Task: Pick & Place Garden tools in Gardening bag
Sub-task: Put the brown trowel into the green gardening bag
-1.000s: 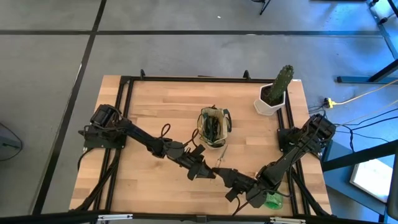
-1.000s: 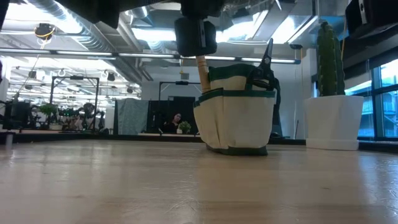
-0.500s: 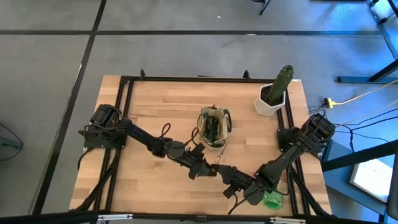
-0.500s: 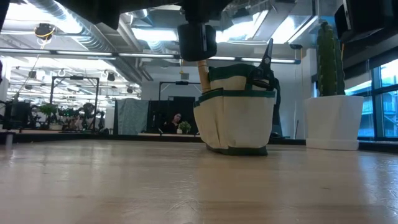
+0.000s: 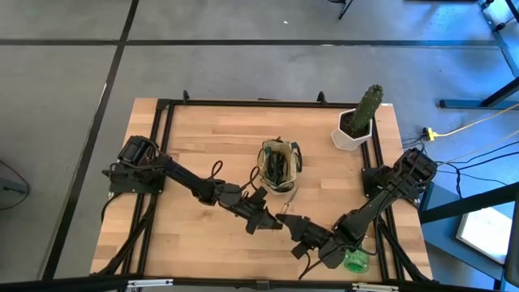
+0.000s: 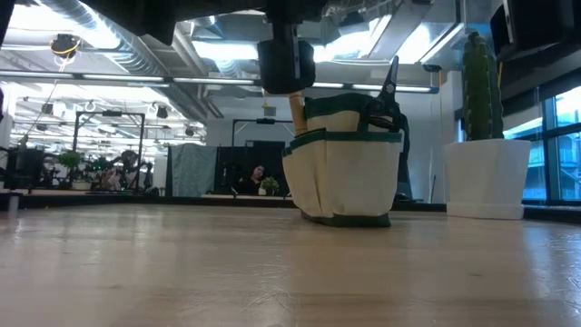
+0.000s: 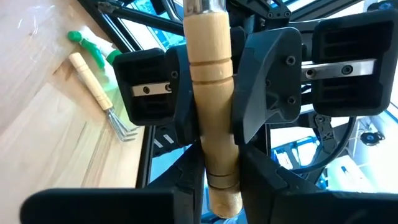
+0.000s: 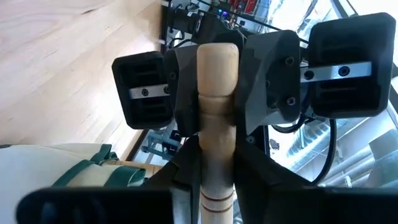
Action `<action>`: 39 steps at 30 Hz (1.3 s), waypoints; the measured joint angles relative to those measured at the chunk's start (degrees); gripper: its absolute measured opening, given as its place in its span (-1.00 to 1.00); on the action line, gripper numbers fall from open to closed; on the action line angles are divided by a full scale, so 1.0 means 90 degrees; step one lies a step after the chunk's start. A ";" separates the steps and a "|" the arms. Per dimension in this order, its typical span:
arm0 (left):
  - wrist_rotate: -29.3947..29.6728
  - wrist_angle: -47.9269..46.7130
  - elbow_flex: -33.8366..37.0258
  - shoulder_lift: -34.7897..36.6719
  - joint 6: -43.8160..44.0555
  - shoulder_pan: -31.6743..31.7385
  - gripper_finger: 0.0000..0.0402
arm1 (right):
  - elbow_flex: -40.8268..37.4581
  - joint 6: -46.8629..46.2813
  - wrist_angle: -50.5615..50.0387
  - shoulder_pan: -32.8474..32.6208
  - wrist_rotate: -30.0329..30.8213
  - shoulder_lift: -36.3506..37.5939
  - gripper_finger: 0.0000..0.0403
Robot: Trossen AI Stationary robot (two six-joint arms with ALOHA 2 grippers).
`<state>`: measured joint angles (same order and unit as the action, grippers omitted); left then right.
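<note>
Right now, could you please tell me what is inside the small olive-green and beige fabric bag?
Inside the small olive-green and beige fabric bag, black-handled pruners and a wooden handle stick up. Its walls hide whatever lies deeper.

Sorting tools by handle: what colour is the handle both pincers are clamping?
Pale natural wood with dark ring grooves; the handle shows best in the left wrist view.
</note>
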<state>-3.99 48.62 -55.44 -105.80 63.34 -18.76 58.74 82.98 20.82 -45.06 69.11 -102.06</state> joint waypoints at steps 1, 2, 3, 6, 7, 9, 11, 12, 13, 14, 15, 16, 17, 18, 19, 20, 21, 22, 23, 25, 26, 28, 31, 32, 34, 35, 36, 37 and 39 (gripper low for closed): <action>0.0033 0.0007 0.0000 0.0000 -0.0037 -0.0011 -0.68 | 0.0000 -0.0001 0.0023 0.0000 -0.0003 0.0000 -0.66; 0.0077 0.0019 0.0000 0.0000 -0.0076 -0.0028 -0.68 | 0.0000 -0.0010 0.0075 0.0000 -0.0003 0.0000 -0.63; 0.0114 0.0026 0.0000 0.0000 -0.0160 -0.0040 -0.68 | -0.0002 -0.0083 0.0160 0.0000 -0.0007 0.0000 -0.57; 0.0219 0.0167 0.0000 0.0000 -0.0403 -0.0097 -0.68 | 0.0000 -0.0321 0.0492 0.0002 -0.0030 0.0000 -0.33; 0.0236 0.0262 0.0000 0.0000 -0.0407 -0.0114 -0.68 | 0.0000 -0.0321 0.0574 0.0002 -0.0028 0.0000 -0.25; 0.0317 0.0452 0.0000 0.0000 -0.0385 -0.0178 -0.68 | 0.0000 -0.0361 0.0776 0.0001 -0.0034 0.0000 -0.12; 0.0452 0.0560 0.0000 0.0007 -0.0267 -0.0277 -0.68 | 0.0005 -0.0390 0.0935 -0.0025 -0.0051 0.0000 -0.01; 0.0539 0.0569 0.0000 0.0022 -0.0211 -0.0340 -0.68 | 0.0005 -0.0388 0.0988 -0.0050 -0.0073 0.0000 0.04; 0.0626 0.0565 0.0000 0.0055 -0.0171 -0.0395 -0.68 | 0.0005 -0.0389 0.1041 -0.0084 -0.0086 0.0000 0.08; 0.0696 0.0559 0.0000 0.0086 -0.0167 -0.0441 -0.68 | 0.0006 -0.0387 0.1100 -0.0117 -0.0086 0.0000 0.11; 0.0728 0.0555 0.0000 0.0111 -0.0170 -0.0472 -0.68 | 0.0010 -0.0380 0.1155 -0.0150 -0.0082 0.0000 0.13; 0.0739 0.0546 0.0000 0.0133 -0.0176 -0.0496 -0.68 | 0.0010 -0.0362 0.1179 -0.0186 -0.0058 0.0000 0.15; 0.0762 0.0526 0.0000 0.0157 -0.0178 -0.0509 -0.68 | 0.0010 -0.0359 0.1192 -0.0228 0.0003 0.0000 0.17; 0.0787 0.0511 0.0000 0.0174 -0.0177 -0.0517 -0.68 | 0.0010 -0.0364 0.1224 -0.0270 0.0116 0.0000 0.18; 0.0822 0.0497 0.0000 0.0192 -0.0179 -0.0521 -0.68 | 0.0010 -0.0365 0.1263 -0.0316 0.0279 0.0000 0.19; 0.0852 0.0461 0.0000 0.0206 -0.0172 -0.0521 -0.68 | 0.0010 -0.0369 0.1275 -0.0367 0.0463 0.0000 0.20; 0.0862 0.0445 0.0000 0.0214 -0.0167 -0.0523 -0.68 | 0.0008 -0.0450 0.1265 -0.0419 0.0614 0.0000 0.20; 0.0828 0.0439 0.0000 0.0216 -0.0167 -0.0531 -0.68 | 0.0001 -0.0555 0.1256 -0.0485 0.0718 0.0002 0.20; 0.0800 0.0393 -0.0002 0.0224 -0.0141 -0.0542 -0.68 | -0.0002 -0.0645 0.1244 -0.0557 0.0732 0.0008 0.20; 0.0803 0.0242 -0.0002 0.0228 -0.0121 -0.0555 -0.68 | -0.0002 -0.0747 0.1260 -0.0691 0.0732 0.0023 0.20; 0.0838 0.0195 -0.0002 0.0228 -0.0147 -0.0547 -0.68 | -0.0002 -0.0807 0.1262 -0.0758 0.0733 0.0027 0.20; 0.0891 0.0266 -0.0002 0.0228 -0.0304 -0.0482 -0.68 | -0.0002 -0.0910 0.1261 -0.0882 0.0841 0.0027 0.20; 0.0917 0.0339 -0.0002 0.0228 -0.0777 -0.0380 -0.68 | -0.0002 -0.1145 0.1273 -0.1047 0.1060 0.0027 0.20; 0.0916 0.0339 -0.0002 0.0228 -0.0940 -0.0344 -0.68 | -0.0002 -0.1266 0.1322 -0.1088 0.1125 0.0027 0.20; 0.0928 0.0358 -0.0002 0.0228 -0.1340 -0.0281 -0.68 | -0.0005 -0.1728 0.1824 -0.1117 0.1318 0.0027 0.20; 0.0951 0.0356 -0.0002 0.0228 -0.1559 -0.0252 -0.68 | -0.0003 -0.1992 0.2154 -0.1117 0.1429 0.0040 0.20; 0.0973 0.0355 -0.0002 0.0228 -0.1778 -0.0221 -0.68 | -0.0002 -0.2199 0.2366 -0.1117 0.1494 0.0086 0.20; 0.1015 0.0362 -0.0002 0.0228 -0.1996 -0.0188 -0.68 | -0.0002 -0.2412 0.2472 -0.1112 0.1514 0.0145 0.20; 0.1070 0.0363 -0.0002 0.0262 -0.2453 -0.0130 -0.68 | -0.0002 -0.2833 0.2570 -0.1107 0.1468 0.0266 0.20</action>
<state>5.64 51.89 -55.46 -103.44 41.27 -19.93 58.72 57.48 43.95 -55.02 82.33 -99.66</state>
